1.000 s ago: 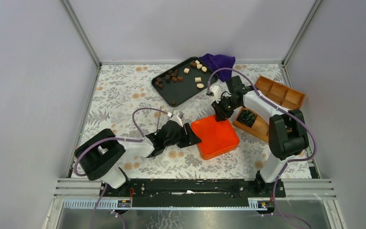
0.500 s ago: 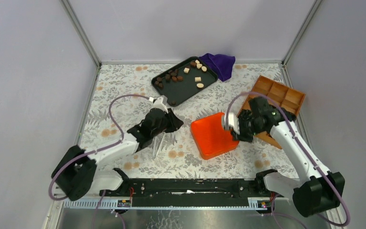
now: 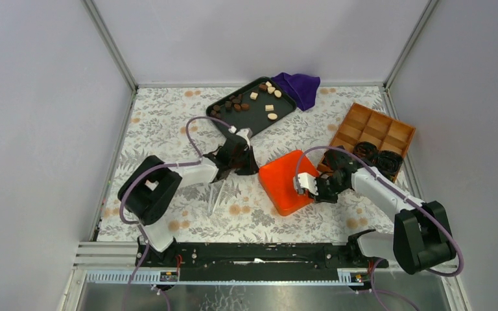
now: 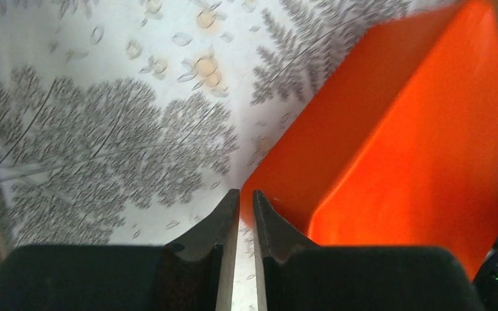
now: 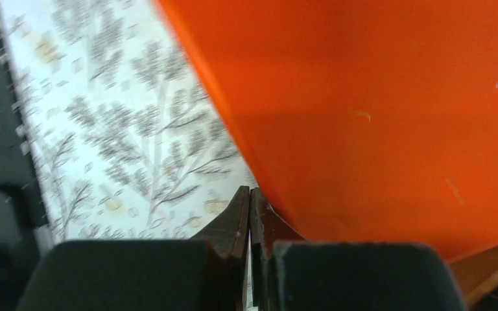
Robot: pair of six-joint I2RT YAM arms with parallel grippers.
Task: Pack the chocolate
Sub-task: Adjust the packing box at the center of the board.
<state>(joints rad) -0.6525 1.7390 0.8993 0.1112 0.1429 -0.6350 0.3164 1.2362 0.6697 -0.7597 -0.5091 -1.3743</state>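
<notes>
With the left gripper (image 4: 243,194) and right gripper (image 5: 249,194) both pinched together and empty at opposite sides of the orange box (image 3: 285,178), push evenly so it slides flat over the tabletop (image 3: 168,123); the chocolate (image 3: 237,102) lies on the black tray (image 3: 249,129) beyond.

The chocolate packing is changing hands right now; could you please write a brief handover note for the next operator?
Left end effector: nearly shut, empty, at the orange container's left corner.
Right end effector: shut, nothing visibly held, at the container's right edge.
Chocolate: all on the black tray at the back.
Wooden divided box, on the right: dark rolls, no chocolate seen.
Done: nothing packed. Remaining: every piece.
</notes>
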